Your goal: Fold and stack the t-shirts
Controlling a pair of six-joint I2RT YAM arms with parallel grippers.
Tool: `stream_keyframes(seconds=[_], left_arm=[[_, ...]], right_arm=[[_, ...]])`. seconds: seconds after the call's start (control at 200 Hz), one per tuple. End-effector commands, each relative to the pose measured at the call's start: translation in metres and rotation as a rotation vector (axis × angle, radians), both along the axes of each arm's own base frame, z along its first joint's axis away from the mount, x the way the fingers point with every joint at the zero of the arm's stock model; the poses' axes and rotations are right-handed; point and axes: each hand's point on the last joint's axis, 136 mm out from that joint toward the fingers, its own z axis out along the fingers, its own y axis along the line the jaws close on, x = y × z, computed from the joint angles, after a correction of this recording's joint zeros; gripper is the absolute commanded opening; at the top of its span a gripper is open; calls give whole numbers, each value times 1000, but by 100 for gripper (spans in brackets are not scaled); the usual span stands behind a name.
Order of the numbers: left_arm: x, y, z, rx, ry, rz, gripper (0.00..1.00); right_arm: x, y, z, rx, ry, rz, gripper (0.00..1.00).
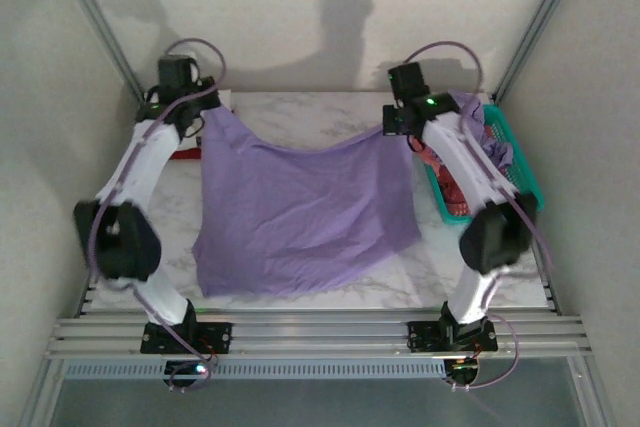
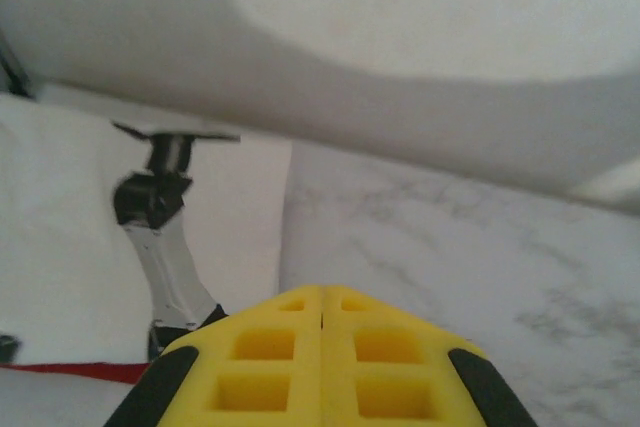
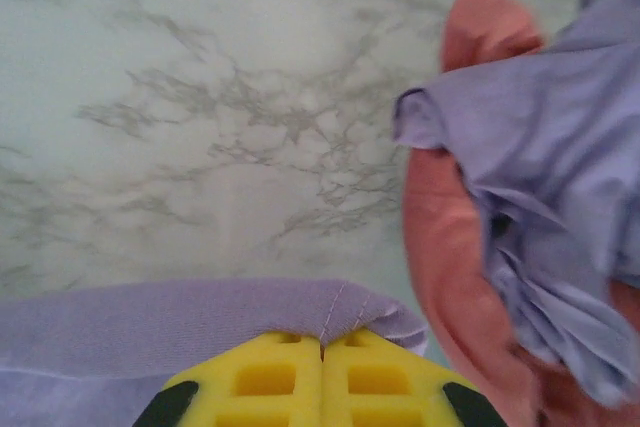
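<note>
Item: lavender t-shirt [image 1: 300, 212], spreading step; draped over the table [image 1: 400, 282] centre, far corners lifted at 10 and 2 o'clock. Left gripper [image 1: 197, 119] and right gripper [image 1: 395, 127] each clenched on a corner. Next move, by judgement: lay it flat, crease-free; other t-shirts [image 3: 540, 207] waited in the basket [image 1: 520, 172] at 3 o'clock.

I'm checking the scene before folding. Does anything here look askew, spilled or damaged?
Nothing spilled or damaged. The lavender t-shirt, gripped by the left claw and right claw at its far corners, sags between them, and its near hem lies crooked on the table. Crumpled shirts heap over the rim of the teal basket.
</note>
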Motion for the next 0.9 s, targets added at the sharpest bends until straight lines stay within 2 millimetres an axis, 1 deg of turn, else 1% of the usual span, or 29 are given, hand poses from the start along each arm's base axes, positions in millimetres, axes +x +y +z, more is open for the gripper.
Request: stream_keyframes(seconds=[0.0, 0.06, 0.08, 0.15, 0.175, 0.18, 0.23, 0.25, 0.325, 0.355, 0.38, 0.395, 0.456, 0.476, 0.496, 0.501, 0.526, 0.546, 0.566, 0.586, 0.666, 0.681, 0.736, 0.791, 0.801, 0.836, 0.856, 0.861, 0.896], left_arm=[[48, -29, -19, 31, -24, -76, 0], [69, -32, -43, 46, 30, -64, 0], [76, -31, -52, 52, 51, -55, 0], [92, -27, -72, 66, 93, -24, 0], [98, -25, -73, 71, 96, -12, 0], [98, -25, -70, 71, 90, -10, 0], [108, -22, -80, 79, 106, 10, 0], [112, -21, -81, 76, 102, 14, 0], [127, -26, -85, 44, 93, 2, 0], [133, -29, -81, 29, 72, -4, 0], [138, -31, -79, 20, 59, -9, 0], [141, -32, -76, 14, 48, -9, 0], [149, -32, -59, -6, 2, 9, 6], [151, -30, -53, -12, -14, 20, 12], [153, -29, -49, -21, -24, 29, 22], [154, -29, -47, -24, -29, 30, 27], [155, -26, -42, -43, -39, 37, 47], [155, -25, -38, -63, -46, 42, 59], [154, -22, -34, -84, -50, 52, 66], [153, -20, -32, -103, -51, 64, 70], [144, -17, -19, -123, -48, 73, 76], [142, -18, -17, -121, -45, 70, 77], [132, -18, -8, -121, -34, 67, 78], [118, -17, 0, -116, -17, 72, 78], [115, -17, 1, -115, -14, 72, 78], [103, -17, 8, -111, -6, 68, 78], [96, -18, 10, -108, 1, 64, 78], [94, -19, 10, -107, 2, 63, 78], [79, -19, 13, -99, 17, 61, 78]], right_arm=[[35, 12, -43, -9, 91, 17, 0], [54, 14, -58, -46, 106, 19, 0], [59, 14, -60, -57, 103, 16, 0], [73, 10, -68, -95, 108, 4, 0], [76, 8, -71, -98, 117, 2, 0], [77, 8, -71, -96, 118, 1, 0], [84, 8, -75, -83, 126, -3, 0], [87, 7, -76, -82, 125, -4, 0], [97, 4, -79, -95, 108, -12, 3], [102, 3, -78, -94, 95, -14, 4], [105, 4, -76, -88, 83, -9, 8], [107, 5, -75, -83, 76, -4, 13], [112, 9, -69, -65, 57, 13, 42], [112, 11, -66, -59, 54, 20, 51], [112, 12, -63, -55, 51, 23, 57], [113, 12, -62, -54, 48, 23, 58], [112, 11, -56, -54, 45, 22, 62], [111, 11, -52, -56, 43, 22, 63], [109, 11, -46, -55, 38, 24, 64], [107, 11, -40, -53, 35, 25, 65], [94, 8, -18, -40, 24, 25, 66], [91, 8, -11, -35, 16, 25, 66], [75, 6, 1, -35, 19, 20, 66], [55, 3, 15, -29, 19, 8, 66], [50, 2, 14, -32, 27, 5, 66], [33, -2, 25, -20, 21, -7, 66], [23, -4, 29, -11, 22, -13, 66], [22, -3, 24, -13, 34, -14, 66], [3, -7, 30, 1, 33, -28, 66]])
